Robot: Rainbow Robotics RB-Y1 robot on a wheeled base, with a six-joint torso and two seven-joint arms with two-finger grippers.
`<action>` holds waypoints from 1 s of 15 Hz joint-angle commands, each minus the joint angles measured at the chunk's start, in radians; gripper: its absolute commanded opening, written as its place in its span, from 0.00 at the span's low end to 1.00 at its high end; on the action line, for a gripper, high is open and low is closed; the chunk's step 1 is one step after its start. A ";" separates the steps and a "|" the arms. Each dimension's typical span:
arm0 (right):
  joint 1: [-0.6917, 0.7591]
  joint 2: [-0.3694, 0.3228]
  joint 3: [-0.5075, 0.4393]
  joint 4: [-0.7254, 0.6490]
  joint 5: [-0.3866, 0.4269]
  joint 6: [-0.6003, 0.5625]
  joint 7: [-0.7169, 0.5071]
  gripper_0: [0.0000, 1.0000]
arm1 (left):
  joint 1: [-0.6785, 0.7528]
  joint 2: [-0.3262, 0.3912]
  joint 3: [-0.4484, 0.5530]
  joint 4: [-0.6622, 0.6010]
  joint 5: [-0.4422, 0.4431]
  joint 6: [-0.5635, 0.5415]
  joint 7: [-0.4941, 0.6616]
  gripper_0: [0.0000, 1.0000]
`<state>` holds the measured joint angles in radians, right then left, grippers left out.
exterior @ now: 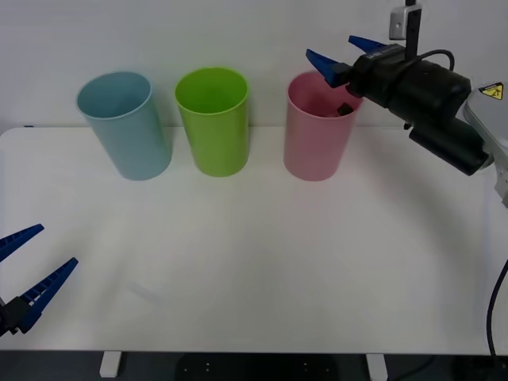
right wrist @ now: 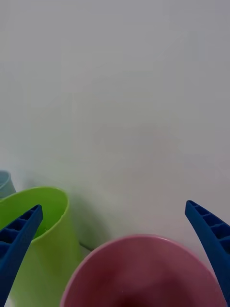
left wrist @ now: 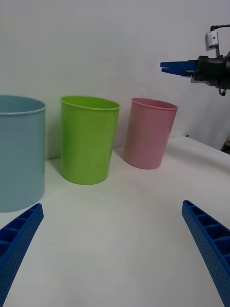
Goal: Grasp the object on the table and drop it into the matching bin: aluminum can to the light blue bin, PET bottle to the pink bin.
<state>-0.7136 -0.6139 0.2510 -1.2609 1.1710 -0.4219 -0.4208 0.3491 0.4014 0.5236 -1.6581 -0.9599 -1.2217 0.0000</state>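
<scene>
Bottle (exterior: 346, 109) sits inside pink bin (exterior: 316, 127); right gripper (exterior: 343, 55) hangs wide above it, letting go. Left gripper (exterior: 30, 266) waits wide by the worktop (exterior: 262, 262).

Three bins stood in a row at the back of the table (exterior: 254, 270), close to the wall. The light blue bin (exterior: 127, 127) was on the left, the green bin (exterior: 213, 123) was in the middle, and the pink bin (exterior: 316, 135) was on the right. The right gripper (exterior: 341, 57) hung above the pink bin's rim, and the left gripper (exterior: 28, 266) hung well above the table's front left corner.
</scene>
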 commanded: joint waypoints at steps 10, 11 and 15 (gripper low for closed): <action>0.258 -0.038 -0.174 -0.189 0.019 -0.241 0.057 1.00 | 0.000 0.000 0.000 0.000 0.000 0.000 0.000 1.00; 0.275 -0.038 -0.193 -0.189 0.021 -0.268 0.070 1.00 | 0.000 0.000 0.000 0.000 0.000 0.000 0.000 1.00; 0.329 -0.047 -0.249 -0.189 0.022 -0.354 0.120 1.00 | 0.000 0.000 0.000 0.000 0.000 0.000 0.000 1.00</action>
<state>-0.3957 -0.6600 0.0132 -1.4502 1.1923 -0.7600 -0.3112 0.3491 0.4014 0.5236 -1.6581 -0.9599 -1.2217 0.0000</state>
